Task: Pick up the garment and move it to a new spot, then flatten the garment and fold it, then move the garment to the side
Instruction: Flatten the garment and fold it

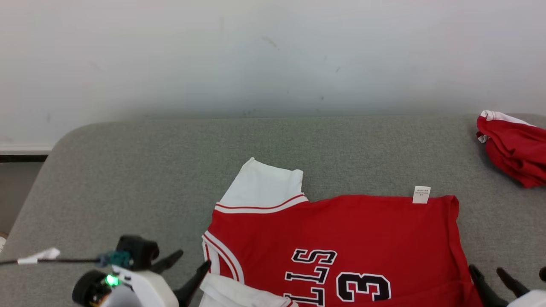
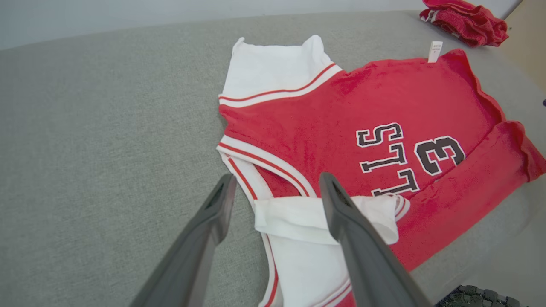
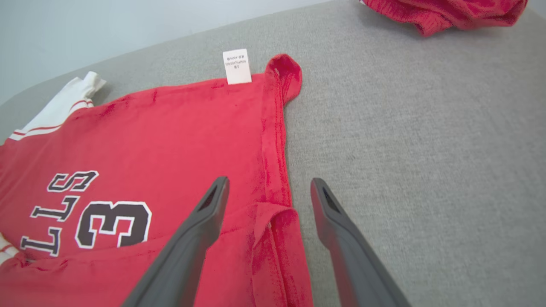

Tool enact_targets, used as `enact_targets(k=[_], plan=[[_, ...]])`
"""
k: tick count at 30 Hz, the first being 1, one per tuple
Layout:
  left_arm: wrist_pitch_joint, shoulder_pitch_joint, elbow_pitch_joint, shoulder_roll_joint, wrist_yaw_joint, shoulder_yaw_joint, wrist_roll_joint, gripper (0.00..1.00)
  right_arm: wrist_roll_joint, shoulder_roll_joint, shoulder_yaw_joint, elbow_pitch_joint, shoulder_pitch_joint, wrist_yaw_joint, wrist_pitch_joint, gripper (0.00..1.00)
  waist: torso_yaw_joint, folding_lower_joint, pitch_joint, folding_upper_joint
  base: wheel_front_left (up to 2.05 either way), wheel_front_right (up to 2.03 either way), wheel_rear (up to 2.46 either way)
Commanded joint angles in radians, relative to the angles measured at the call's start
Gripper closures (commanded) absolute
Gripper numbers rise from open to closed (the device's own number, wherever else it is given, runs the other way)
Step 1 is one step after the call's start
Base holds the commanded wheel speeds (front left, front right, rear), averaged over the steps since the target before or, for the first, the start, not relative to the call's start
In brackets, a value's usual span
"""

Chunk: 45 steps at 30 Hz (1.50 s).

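A red jersey (image 1: 341,230) with white sleeves and black lettering lies spread on the grey sofa cushion (image 1: 170,170), its near edge folded up over itself. My left gripper (image 1: 194,261) stands open at the lower left, beside the near white sleeve (image 2: 307,215), which lies between its fingers in the left wrist view. My right gripper (image 1: 486,273) is open at the lower right, over the jersey's red hem corner (image 3: 273,221). A white care label (image 3: 237,66) sticks out at the far hem.
A second, crumpled red garment (image 1: 516,149) lies at the far right of the cushion. A pale wall (image 1: 273,55) rises behind the sofa. The cushion's left end (image 1: 55,149) rounds off, with bare grey fabric left of the jersey.
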Motion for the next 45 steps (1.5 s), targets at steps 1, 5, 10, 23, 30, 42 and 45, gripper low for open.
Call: enact_targets(k=[1, 5, 10, 23, 30, 42, 45], plan=[[0.025, -0.059, -0.002, 0.016, -0.023, 0.003, 0.02, 0.0, -0.016, -0.001, -0.009, -0.007, -0.048, -0.002, -0.006, 0.0, -0.005, 0.0, 0.019, 0.0, 0.0, 0.0, 0.0], [0.098, -0.214, 0.037, 0.007, -0.09, 0.01, -0.01, 0.0, -0.047, 0.017, -0.014, 0.022, -0.167, -0.002, 0.005, 0.0, -0.014, 0.0, 0.061, 0.0, 0.0, 0.0, 0.0], [0.179, -0.421, 0.178, -0.034, -0.171, 0.025, -0.064, 0.0, -0.066, 0.021, 0.001, 0.105, -0.346, -0.002, 0.017, 0.0, -0.033, 0.0, 0.142, 0.0, 0.0, 0.0, 0.0], [0.313, -0.818, 0.515, -0.134, -0.237, -0.075, -0.14, 0.0, -0.035, 0.027, 0.15, 0.444, -0.72, -0.002, 0.063, 0.0, -0.082, 0.0, 0.325, 0.0, 0.0, 0.0, 0.0], [0.354, -0.895, 0.561, -0.111, -0.236, -0.17, -0.224, 0.0, 0.015, 0.025, 0.223, 0.547, -0.79, -0.002, 0.058, 0.0, -0.107, 0.0, 0.364, 0.0, 0.0, 0.0, 0.0], [0.34, -0.981, 0.645, -0.024, -0.236, -0.309, -0.331, 0.0, 0.146, 0.008, 0.418, 0.496, -0.806, -0.002, 0.062, 0.17, -0.189, 0.0, 0.411, 0.0, 0.0, 0.0, 0.0], [0.329, -1.004, 0.665, -0.015, -0.236, -0.327, -0.345, 0.0, 0.174, 0.006, 0.459, 0.476, -0.809, -0.002, 0.059, 0.43, -0.205, 0.0, 0.425, 0.0, 0.0, 0.0, 0.0]])
